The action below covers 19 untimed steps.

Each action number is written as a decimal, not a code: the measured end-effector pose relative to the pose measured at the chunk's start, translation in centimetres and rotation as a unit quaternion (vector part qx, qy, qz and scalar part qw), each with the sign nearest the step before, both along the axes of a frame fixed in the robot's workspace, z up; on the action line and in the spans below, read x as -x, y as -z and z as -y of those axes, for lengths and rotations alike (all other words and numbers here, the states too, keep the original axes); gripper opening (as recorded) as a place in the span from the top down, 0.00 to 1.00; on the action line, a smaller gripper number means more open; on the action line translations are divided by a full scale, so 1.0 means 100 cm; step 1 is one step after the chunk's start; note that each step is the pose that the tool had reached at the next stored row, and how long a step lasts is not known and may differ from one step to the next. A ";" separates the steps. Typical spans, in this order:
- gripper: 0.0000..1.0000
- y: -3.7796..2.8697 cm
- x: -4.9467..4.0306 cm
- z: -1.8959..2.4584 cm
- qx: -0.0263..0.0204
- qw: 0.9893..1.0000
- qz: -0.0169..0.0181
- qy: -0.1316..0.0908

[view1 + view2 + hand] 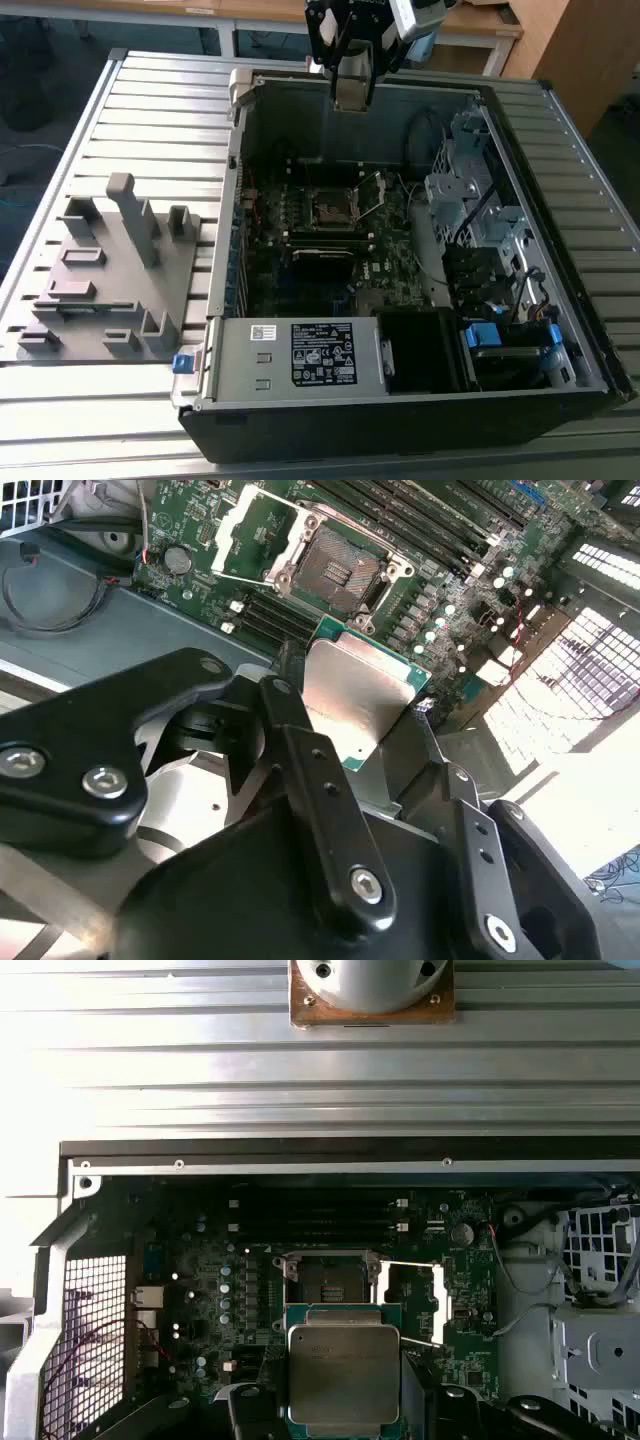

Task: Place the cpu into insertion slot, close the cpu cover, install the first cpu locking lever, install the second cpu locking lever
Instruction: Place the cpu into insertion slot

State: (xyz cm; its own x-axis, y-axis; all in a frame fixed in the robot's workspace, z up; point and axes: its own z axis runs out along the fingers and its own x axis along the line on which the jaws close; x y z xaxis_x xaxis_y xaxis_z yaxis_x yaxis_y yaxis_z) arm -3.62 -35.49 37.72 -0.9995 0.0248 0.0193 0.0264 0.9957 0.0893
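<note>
1. We see the gripper [352, 720] clamping the cpu [343, 1375] between its fingers [300, 750], high above the open computer case [400, 440], towards its far side.
2. Below, the insertion slot [328, 1280] lies bare. The cpu cover [412, 1264] beside it seems swung open.

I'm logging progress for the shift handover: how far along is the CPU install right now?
Nothing looks done yet: the insertion slot is empty and the cpu cover stands open beside it. In hand: the gripper holds the cpu in the air, apart from the slot. Left: seating, closing, both locking steps.
</note>
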 end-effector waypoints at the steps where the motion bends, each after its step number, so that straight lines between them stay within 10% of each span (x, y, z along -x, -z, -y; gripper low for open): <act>1: 0.46 0.0000 0.0000 0.0000 0.000 1.000 0.000 0.000; 19: 0.46 0.0030 0.0000 0.0000 0.000 1.000 0.000 0.000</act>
